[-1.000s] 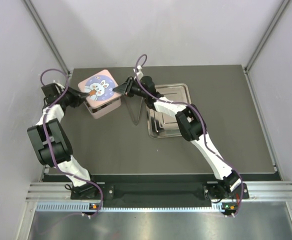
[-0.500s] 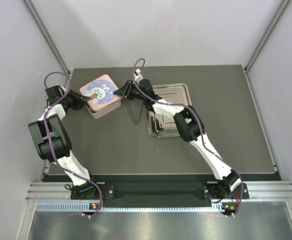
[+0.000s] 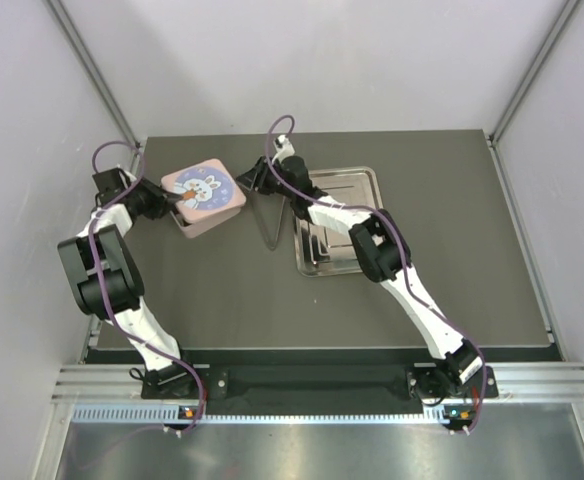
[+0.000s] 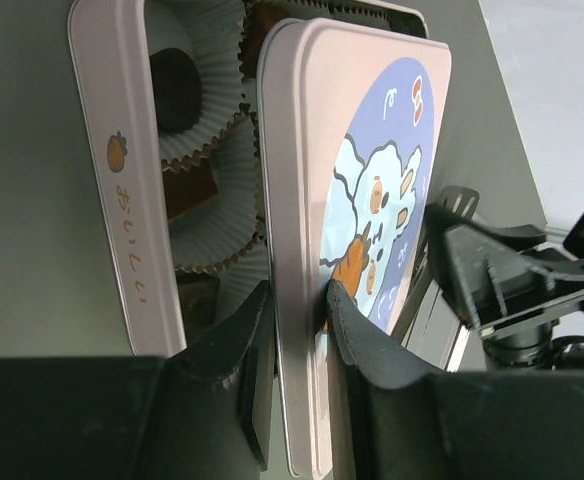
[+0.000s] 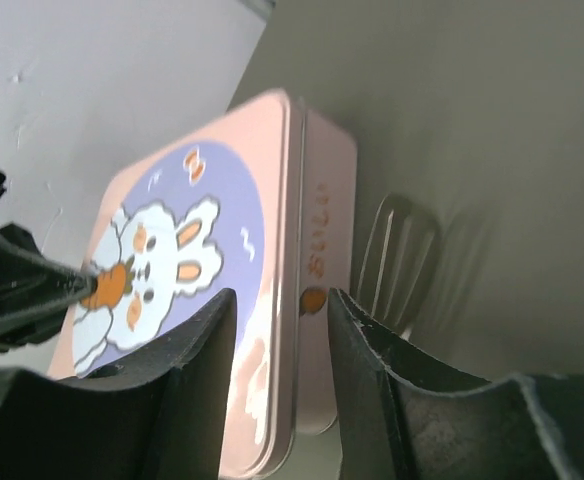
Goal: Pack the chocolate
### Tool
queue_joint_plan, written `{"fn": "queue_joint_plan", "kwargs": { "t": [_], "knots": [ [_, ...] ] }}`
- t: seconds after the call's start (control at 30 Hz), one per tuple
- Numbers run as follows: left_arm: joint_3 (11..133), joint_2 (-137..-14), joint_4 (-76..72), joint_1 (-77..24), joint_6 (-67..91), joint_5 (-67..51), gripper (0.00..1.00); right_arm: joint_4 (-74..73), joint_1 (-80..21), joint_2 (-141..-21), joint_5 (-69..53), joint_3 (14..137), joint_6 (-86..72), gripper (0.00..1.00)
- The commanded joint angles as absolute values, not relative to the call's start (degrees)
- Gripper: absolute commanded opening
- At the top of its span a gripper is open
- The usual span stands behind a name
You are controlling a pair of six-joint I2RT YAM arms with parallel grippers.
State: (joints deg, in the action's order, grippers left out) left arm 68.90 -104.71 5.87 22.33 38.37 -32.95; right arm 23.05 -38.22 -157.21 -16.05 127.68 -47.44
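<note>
The pink tin stands at the back left, its rabbit lid lying tilted over it. My left gripper is shut on the lid's left edge. In the left wrist view the gripper pinches the lid, which is raised on this side above the tin. Dark brown chocolate pieces sit in white paper cups inside. My right gripper is at the lid's right edge. In the right wrist view its jaws stand open, straddling the lid's rim and the tin's wall.
A steel tray lies to the right of the tin, under my right arm. Metal tongs lie on the dark table between tin and tray; they also show in the right wrist view. Grey walls close in the back and sides.
The lid has come down and shifted over the tin, its right side now resting on the tin's wall. Both grippers moved with it; the left arm drew slightly back.
</note>
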Motion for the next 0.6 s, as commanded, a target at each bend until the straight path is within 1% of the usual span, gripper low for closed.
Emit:
{"fn": "queue_joint_plan", "kwargs": {
  "t": [0.0,0.13,0.3,0.4,0.43,0.53,0.57],
  "knots": [
    [70.2,-105.9,9.8,22.9,32.2,-26.3,0.05,27.2,-37.4,-157.0,-13.1,130.8,-44.6,0.42],
    [70.5,-105.7,10.8,22.9,31.8,-24.9,0.04,27.2,-37.3,-156.8,-13.4,130.8,-43.9,0.42],
    [70.7,-106.3,10.9,22.9,32.9,-24.1,0.04,27.2,-37.3,-156.0,-14.9,130.7,-43.2,0.4],
    [71.3,-106.7,12.0,22.9,33.7,-22.2,0.06,26.7,-37.4,-154.0,-15.3,128.9,-43.5,0.39],
    [71.5,-107.0,12.3,22.9,33.9,-21.9,0.07,24.5,-37.5,-153.3,-14.6,127.7,-43.9,0.38],
    [73.1,-107.3,14.7,23.0,34.3,-19.6,0.09,16.5,-37.9,-148.8,-7.5,126.1,-45.5,0.45],
    [73.2,-107.3,15.2,23.0,34.4,-19.3,0.09,15.3,-38.1,-147.5,-5.6,124.8,-46.9,0.45]
  ]
}}
